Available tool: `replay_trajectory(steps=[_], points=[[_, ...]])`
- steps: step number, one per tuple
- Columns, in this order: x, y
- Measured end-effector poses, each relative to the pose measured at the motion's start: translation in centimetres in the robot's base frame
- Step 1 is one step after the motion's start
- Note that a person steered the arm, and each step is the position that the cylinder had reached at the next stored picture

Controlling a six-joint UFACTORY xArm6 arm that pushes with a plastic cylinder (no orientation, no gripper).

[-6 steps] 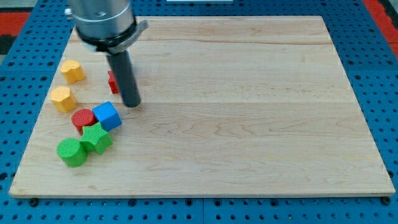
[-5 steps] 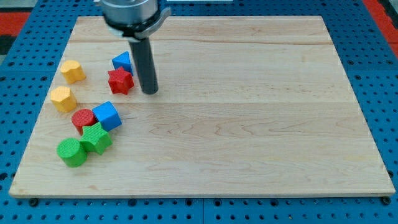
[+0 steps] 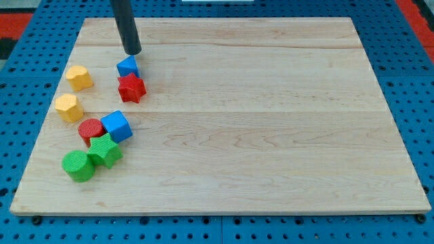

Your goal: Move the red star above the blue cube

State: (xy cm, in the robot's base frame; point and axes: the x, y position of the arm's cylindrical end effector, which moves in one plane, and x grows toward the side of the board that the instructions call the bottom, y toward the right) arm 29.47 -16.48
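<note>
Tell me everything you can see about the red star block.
The red star is a small, chunky, matte block lying flat on the wooden board, toward the view's upper left. A small blue block sits against its upper edge. The blue cube lies apart, below it. My tip stands above both, not touching the star.

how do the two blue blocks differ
The blue cube shows whole and square, low on the view's left, touching the red cylinder. The other blue block looks smaller and more pointed, higher up, against the red star, just below my tip. Both share the same blue.
</note>
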Motion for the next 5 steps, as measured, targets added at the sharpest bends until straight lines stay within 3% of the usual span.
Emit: replay_trajectory(steps=[5], points=[[5.3, -0.2]])
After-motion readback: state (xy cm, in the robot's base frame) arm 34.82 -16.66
